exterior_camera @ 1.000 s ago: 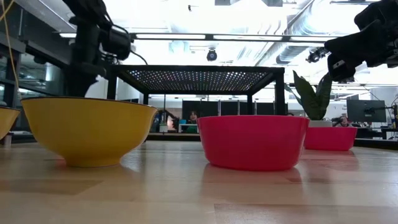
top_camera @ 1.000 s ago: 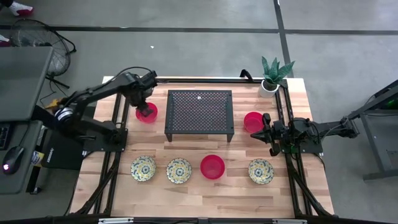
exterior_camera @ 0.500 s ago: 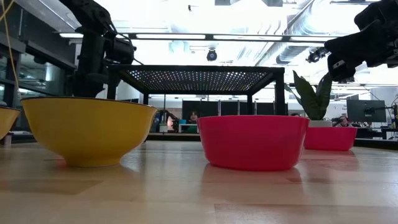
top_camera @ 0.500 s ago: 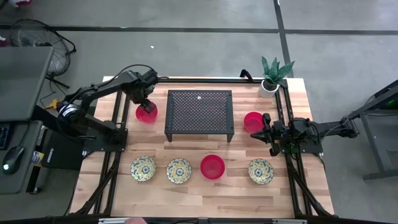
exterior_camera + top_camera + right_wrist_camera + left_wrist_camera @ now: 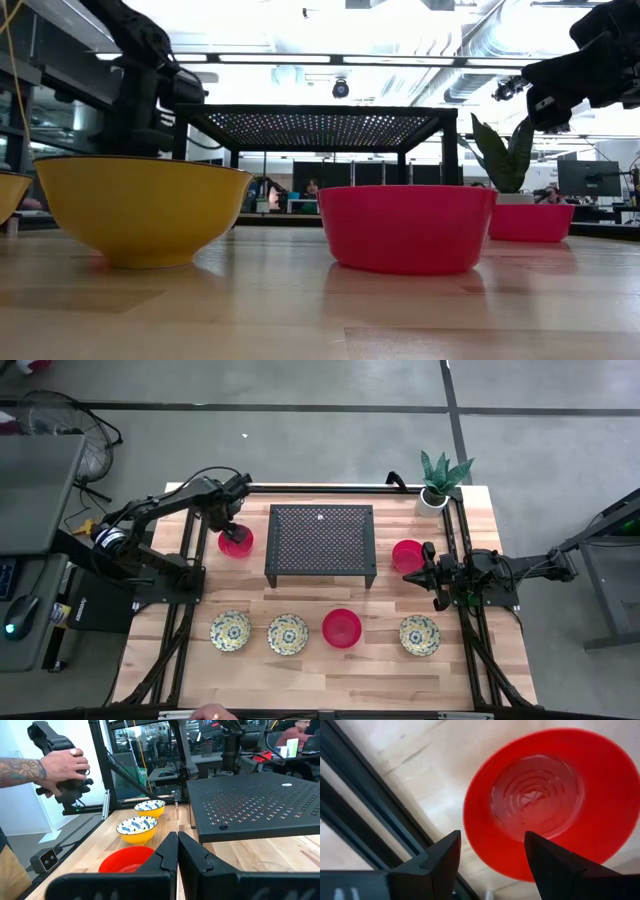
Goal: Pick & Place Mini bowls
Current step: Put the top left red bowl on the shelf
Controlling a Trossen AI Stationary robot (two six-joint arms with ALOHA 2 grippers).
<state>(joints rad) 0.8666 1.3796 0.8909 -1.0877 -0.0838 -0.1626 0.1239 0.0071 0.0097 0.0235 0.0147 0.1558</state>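
Note:
A red mini bowl [image 5: 237, 543] stands on its base at the table's left, beside the black perforated stand [image 5: 320, 540]. My left gripper [image 5: 230, 523] hangs open just above the bowl's [image 5: 540, 800] rim, pointing down, one finger over the bowl and one outside it [image 5: 492, 840]. A second red bowl [image 5: 406, 555] sits right of the stand, with my right gripper [image 5: 432, 576] shut and level beside it [image 5: 177, 845]. Along the near edge stand patterned bowls [image 5: 230, 630], [image 5: 288, 634], [image 5: 420, 635] and a third red bowl [image 5: 342, 628].
A potted plant [image 5: 438, 480] stands at the far right corner. Black frame rails [image 5: 375, 820] run along the table's left side close to my left gripper. A person's hand [image 5: 60, 765] holds a dark device beyond the table's near edge.
My left gripper has sunk toward the red bowl. The bowl has stayed in place.

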